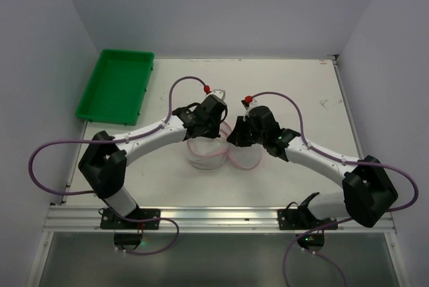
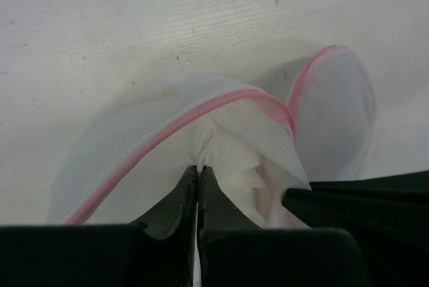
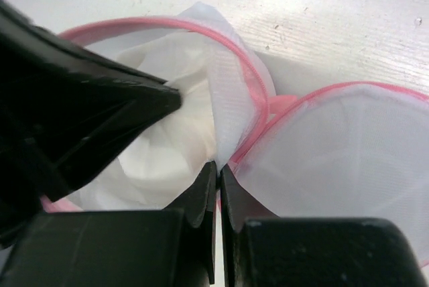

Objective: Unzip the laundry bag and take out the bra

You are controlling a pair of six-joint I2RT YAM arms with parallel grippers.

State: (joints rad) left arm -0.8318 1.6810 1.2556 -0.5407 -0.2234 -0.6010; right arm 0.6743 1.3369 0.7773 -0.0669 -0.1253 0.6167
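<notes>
- Noting laundry bag [image 1: 206,151] sitting on the table directly under and between the two sets of fingertips, well apart from the green tray [image 1: 115,86].
- Reading the unzip step as done: pink zip trim [image 2: 167,133] gaping, round lid flap [image 3: 335,146] lying thrown open just beyond the right fingertips.
- Seeing white folded cloth, judged to be the bra [image 3: 167,146], lying inside the mouth; removal not yet done.
- Finding left gripper [image 2: 199,169] pressed nearly together, only a thin slit showing, tips sitting at the white cloth just inside the trim; unable to tell whether pinching mesh wall or bra.
- Finding right gripper [image 3: 218,166] likewise squeezed to a slit, apparently nipping the mesh rim where body and flap are joining.
- Judging the mouth to be facing up toward both wrists, drum axis standing roughly upright, slightly slumped.
- Taking body plus flap together as running side to side, from under the left fingertips across to beyond the right ones.
- Expecting what remains: getting the cloth up and clear of the rim.
</notes>
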